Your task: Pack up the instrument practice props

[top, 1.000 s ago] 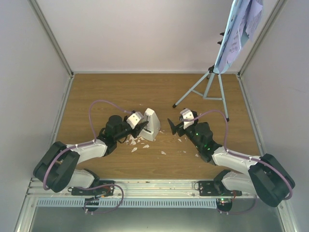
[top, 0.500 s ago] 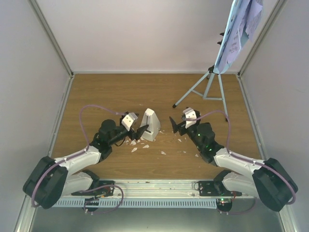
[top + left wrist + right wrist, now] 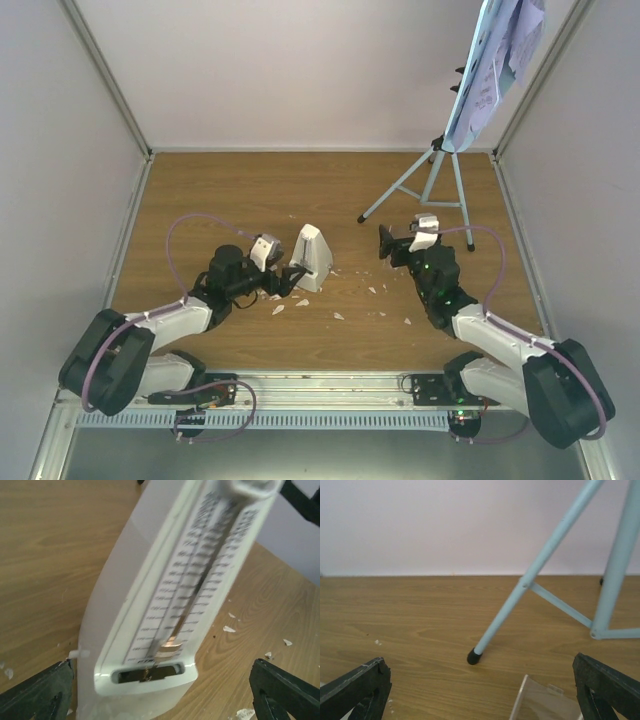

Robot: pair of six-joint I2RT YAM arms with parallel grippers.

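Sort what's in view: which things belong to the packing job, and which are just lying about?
Job: metronome, its clear cover, stand, sheet music.
Lying about: white crumbs on the table.

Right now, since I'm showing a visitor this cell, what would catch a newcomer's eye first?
The pale-blue music stand towers in the far right corner, sheet music on its tray. Mid-table, the white metronome stands among white crumbs, the open left gripper close beside it, the open right gripper turned toward the stand's legs.
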